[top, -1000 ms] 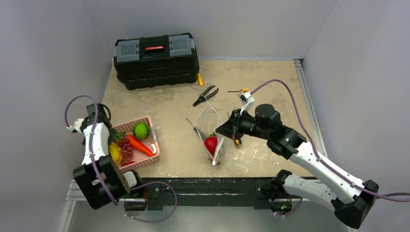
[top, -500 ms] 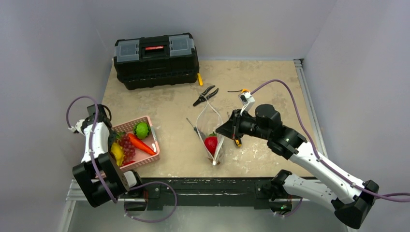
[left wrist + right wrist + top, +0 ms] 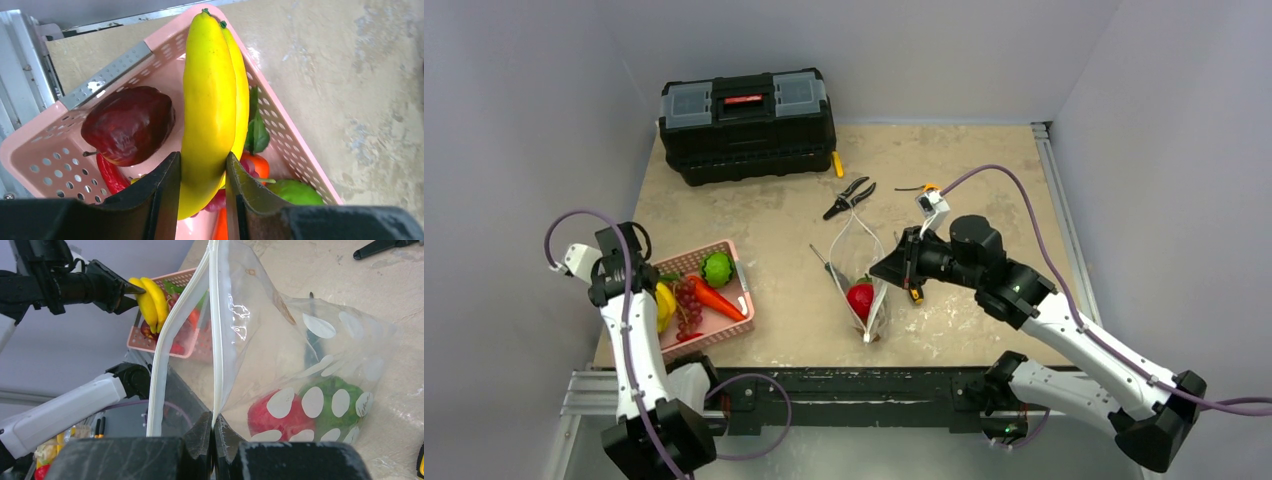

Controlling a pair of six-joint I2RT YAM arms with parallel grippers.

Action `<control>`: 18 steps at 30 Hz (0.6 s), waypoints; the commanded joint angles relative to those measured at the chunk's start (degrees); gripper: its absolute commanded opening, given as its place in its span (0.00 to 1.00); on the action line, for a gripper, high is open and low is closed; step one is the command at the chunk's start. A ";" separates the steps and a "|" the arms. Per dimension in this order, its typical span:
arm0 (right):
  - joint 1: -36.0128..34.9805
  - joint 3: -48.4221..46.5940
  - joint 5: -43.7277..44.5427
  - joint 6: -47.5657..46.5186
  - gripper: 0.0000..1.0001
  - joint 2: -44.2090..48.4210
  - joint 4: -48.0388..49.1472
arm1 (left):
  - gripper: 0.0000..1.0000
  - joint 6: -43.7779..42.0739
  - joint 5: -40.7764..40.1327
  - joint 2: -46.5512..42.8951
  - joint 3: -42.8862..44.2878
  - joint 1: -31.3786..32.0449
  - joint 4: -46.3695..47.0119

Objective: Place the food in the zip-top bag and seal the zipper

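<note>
Gripping the banana [image 3: 210,90], the left pincer [image 3: 202,161] hangs over the basket [image 3: 30,145]. At three o'clock, the right pincer [image 3: 212,424] pinches the zipper [image 3: 215,340] of the bag [image 3: 300,355].

Bright, even, diffuse light from above. Top view sharp; soft, faint shadows under arms [image 3: 1064,320] on table [image 3: 984,170]. Glossy highlights along banana [image 3: 207,95]. White glare streaks on crinkled bag [image 3: 242,312]. Wrist views: near foreground dark, slightly blurred; mild wide-angle stretch toward edges.

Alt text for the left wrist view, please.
The left gripper holds a yellow banana in its jaws over the pink basket. A dark red fruit and a green pepper lie inside, with tan table at right.
</note>
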State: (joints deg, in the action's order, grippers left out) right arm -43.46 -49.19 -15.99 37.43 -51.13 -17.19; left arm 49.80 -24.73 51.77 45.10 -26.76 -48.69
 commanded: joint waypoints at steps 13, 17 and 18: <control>-0.24 -0.46 0.08 -0.52 0.00 -1.01 2.62 | 0.00 -2.53 65.67 -13.60 2.36 6.13 20.57; -0.22 -0.54 0.34 -0.63 0.00 -1.09 2.60 | 0.00 1.42 78.25 -9.27 5.68 16.33 30.50; -0.22 -0.59 0.28 -0.61 0.00 -1.28 2.66 | 0.00 1.58 79.69 -7.87 6.99 19.90 31.69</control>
State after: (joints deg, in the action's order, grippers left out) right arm -43.46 -49.19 -15.99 37.32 -52.47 -17.12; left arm 48.05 35.51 39.77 47.05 -16.58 -30.59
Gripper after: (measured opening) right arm 0.004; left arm 0.314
